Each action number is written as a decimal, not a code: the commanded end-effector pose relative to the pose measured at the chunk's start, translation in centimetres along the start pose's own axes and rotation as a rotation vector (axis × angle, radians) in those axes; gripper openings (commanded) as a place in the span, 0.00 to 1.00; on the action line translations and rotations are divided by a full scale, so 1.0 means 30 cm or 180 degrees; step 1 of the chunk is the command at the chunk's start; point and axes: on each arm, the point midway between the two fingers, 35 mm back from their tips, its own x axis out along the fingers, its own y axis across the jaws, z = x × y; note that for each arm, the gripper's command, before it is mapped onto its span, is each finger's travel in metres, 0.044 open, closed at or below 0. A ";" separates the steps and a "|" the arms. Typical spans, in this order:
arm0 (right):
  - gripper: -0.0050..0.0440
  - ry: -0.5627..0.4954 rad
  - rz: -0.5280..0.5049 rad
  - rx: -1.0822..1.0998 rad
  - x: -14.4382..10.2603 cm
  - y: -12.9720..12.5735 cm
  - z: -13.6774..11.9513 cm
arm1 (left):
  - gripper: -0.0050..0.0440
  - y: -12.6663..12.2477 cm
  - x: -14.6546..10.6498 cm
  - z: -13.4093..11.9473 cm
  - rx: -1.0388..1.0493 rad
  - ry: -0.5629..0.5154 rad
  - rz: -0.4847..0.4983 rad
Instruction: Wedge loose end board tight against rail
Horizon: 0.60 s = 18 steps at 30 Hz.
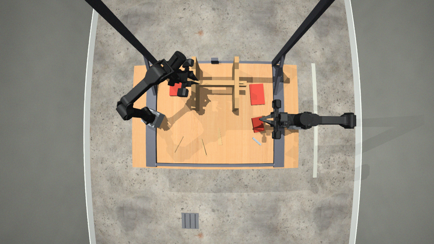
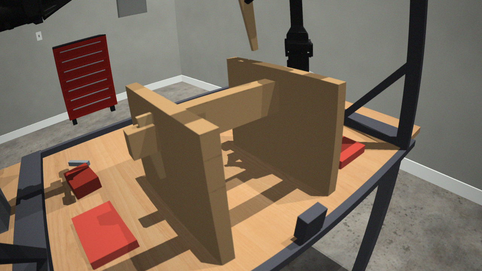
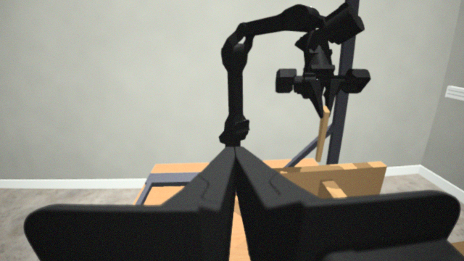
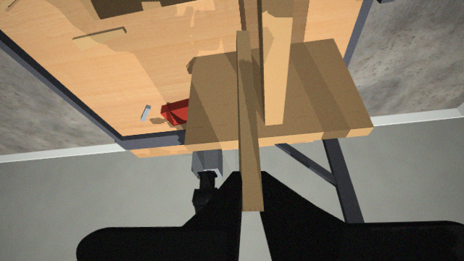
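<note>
A long, slim wooden wedge [image 2: 250, 26] [image 3: 322, 135] [image 4: 250, 123], tan and smooth, tapers toward its far end. It is in the air near the loose end board [image 1: 197, 100] [image 2: 286, 124] [image 3: 304, 181], clear of the slot. The right claw [image 1: 197, 81] [image 2: 248, 1] [image 3: 325, 117] [image 4: 248, 178] pinches its thicker end. The board is a broad, flat-faced wooden panel standing upright on the pale wood-grain surface [image 1: 188, 157] [image 2: 263, 249] [image 3: 167, 196] [image 4: 109, 83]. A squared wooden rail [image 1: 217, 82] [image 2: 232, 104] [image 3: 333, 189] [image 4: 279, 72] spans from it to the matching wedged board [image 1: 235, 97] [image 2: 188, 175] [image 4: 217, 98], also upright. There the rail's end pokes through, and its slot contains a seated wedge [image 1: 242, 83] [image 2: 144, 118]. Whether the loose board touches the rail's shoulder, I cannot tell. Beyond the wedged board lie a flat, matte red slab [image 1: 257, 94] [image 2: 104, 232] and a chunky dark red block [image 1: 257, 124] [image 2: 82, 180] [image 4: 177, 112] with a small blue-gray bar [image 1: 256, 141] [image 2: 79, 163] [image 4: 146, 112] near it. Above the block, the left claw [image 1: 260, 119] [image 3: 234, 155] is pressed together, holding nothing. Behind stands a red cabinet [image 2: 84, 77] with closed drawers and long, pale handles.
</note>
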 end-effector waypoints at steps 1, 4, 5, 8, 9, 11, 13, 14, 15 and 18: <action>0.12 0.0289 -0.0153 -0.0092 -0.122 -0.024 0.046 | 0.00 0.002 -0.002 0.044 0.0000 -0.0090 -0.0002; 0.12 0.0462 -0.0240 -0.0160 -0.183 -0.042 0.080 | 0.00 0.002 -0.002 0.044 0.0000 -0.0090 -0.0002; 0.12 0.0513 -0.0265 -0.0186 -0.201 -0.045 0.094 | 0.00 0.002 -0.002 0.044 0.0000 -0.0090 -0.0002; 0.12 0.0667 -0.0358 -0.0255 -0.256 -0.053 0.133 | 0.00 0.002 -0.002 0.044 0.0000 -0.0090 -0.0002; 0.12 0.0718 -0.0393 -0.0275 -0.274 -0.054 0.145 | 0.00 0.002 -0.002 0.044 0.0000 -0.0090 -0.0002; 0.12 0.0770 -0.0429 -0.0293 -0.291 -0.054 0.157 | 0.00 0.002 -0.002 0.044 0.0000 -0.0090 -0.0002; 0.12 0.0812 -0.0451 -0.0317 -0.302 -0.056 0.170 | 0.00 0.002 -0.002 0.044 0.0000 -0.0090 -0.0002; 0.12 0.0716 -0.0208 -0.0403 -0.205 -0.053 0.200 | 0.00 0.002 -0.002 0.044 0.0000 -0.0090 -0.0002; 0.12 0.0615 -0.0145 -0.0391 -0.136 -0.055 0.216 | 0.00 0.002 -0.002 0.044 0.0000 -0.0090 -0.0002; 0.12 0.0631 -0.0324 -0.0330 -0.132 -0.068 0.238 | 0.00 0.002 -0.002 0.044 0.0000 -0.0090 -0.0002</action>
